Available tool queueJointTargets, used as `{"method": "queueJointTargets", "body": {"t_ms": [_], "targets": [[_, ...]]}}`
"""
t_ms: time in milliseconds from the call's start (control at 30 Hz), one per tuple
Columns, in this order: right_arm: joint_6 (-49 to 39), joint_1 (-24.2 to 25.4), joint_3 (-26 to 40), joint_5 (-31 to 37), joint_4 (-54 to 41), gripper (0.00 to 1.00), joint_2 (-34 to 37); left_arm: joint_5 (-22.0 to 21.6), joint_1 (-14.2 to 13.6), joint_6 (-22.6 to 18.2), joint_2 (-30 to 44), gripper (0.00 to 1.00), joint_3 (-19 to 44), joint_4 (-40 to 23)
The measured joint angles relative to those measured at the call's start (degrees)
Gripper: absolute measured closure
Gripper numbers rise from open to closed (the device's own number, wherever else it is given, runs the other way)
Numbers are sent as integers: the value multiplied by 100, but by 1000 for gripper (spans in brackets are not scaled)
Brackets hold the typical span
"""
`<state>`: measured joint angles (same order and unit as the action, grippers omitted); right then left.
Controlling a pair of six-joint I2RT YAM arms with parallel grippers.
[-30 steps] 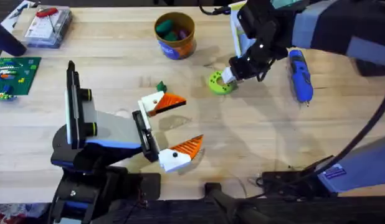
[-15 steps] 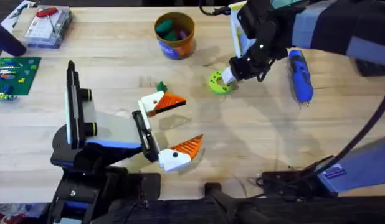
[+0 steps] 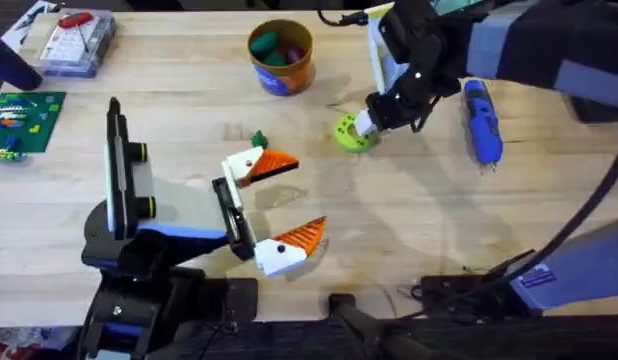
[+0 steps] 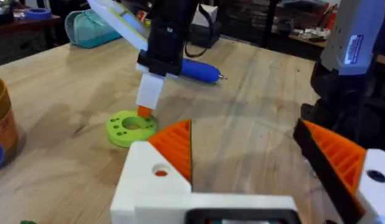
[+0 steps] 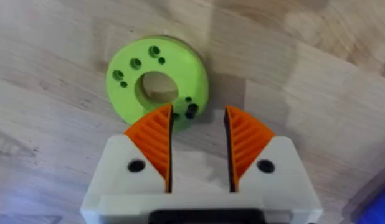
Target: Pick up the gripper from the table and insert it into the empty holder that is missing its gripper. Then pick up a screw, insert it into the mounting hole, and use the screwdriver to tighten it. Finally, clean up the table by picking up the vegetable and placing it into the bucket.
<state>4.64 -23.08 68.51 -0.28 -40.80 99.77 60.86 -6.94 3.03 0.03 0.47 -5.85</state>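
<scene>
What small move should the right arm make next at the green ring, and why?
Probably lower the right tool slightly and close. Its orange pads stand apart over the rim of the green ring, which lies flat on the table, not gripped.

Worktop: pale wooden planks glued edge to edge, grain running across, soft shadows lying on it.
Beyond the worktop's far edge: a dim room, seen from the left wrist view.
Teal bag: a translucent teal bag just past the worktop's far corner.
Side table: a dark reddish table near the teal bag, a blue roll of tape on it.
Shelving: dark shelves and cluttered benches behind the worktop's far edge, contents too blurred to tell.
Light: even, from overhead.
</scene>
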Motion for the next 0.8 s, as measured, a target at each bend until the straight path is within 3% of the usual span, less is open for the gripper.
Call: {"method": "queueJointTargets", "body": {"t_ms": [200, 300, 600, 800], "targets": [[-9, -49, 2, -20, 0, 584, 0, 0, 0, 2, 0, 9, 0, 0], [-35, -49, 0, -22, 0, 724, 0, 0, 0, 0, 0, 9, 0, 0], [-39, -49, 0, -24, 0, 801, 0, 0, 0, 0, 0, 9, 0, 0], [-36, -49, 0, -22, 0, 977, 0, 0, 0, 2, 0, 9, 0, 0]]}}
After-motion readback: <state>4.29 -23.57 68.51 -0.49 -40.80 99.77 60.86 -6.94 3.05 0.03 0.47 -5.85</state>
